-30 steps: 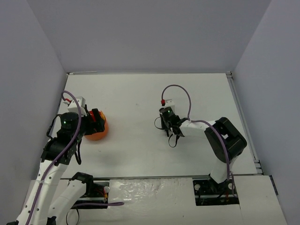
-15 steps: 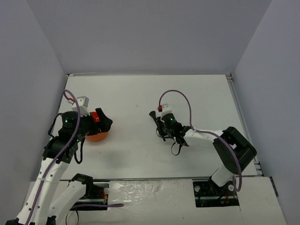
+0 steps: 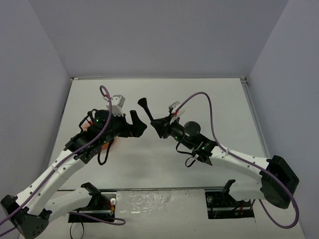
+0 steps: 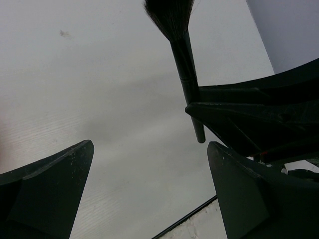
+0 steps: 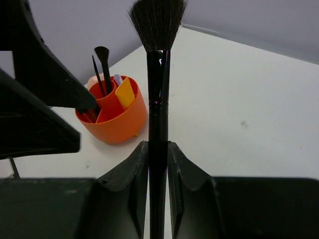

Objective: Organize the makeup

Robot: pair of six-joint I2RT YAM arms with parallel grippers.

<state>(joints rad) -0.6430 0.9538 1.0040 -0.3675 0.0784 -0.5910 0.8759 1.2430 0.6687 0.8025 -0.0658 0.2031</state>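
tub (image 5: 119, 127): orange, round, divided | table (image 3: 224, 99): white | walls (image 3: 159, 35): grey

Left fingers (image 4: 50, 191) spread wide (right fingers (image 5: 130, 199) clamped).

Both wrist views crop the bristle tips of the brush (image 4: 185, 69).

No text, label, brand, number or sign can be read in any view. The brush (image 5: 158, 99) clamped between the fingers of the right gripper (image 5: 157, 148), and the orange tub (image 5: 119, 124) beyond and left of that gripper, show plain, unmarked surfaces.
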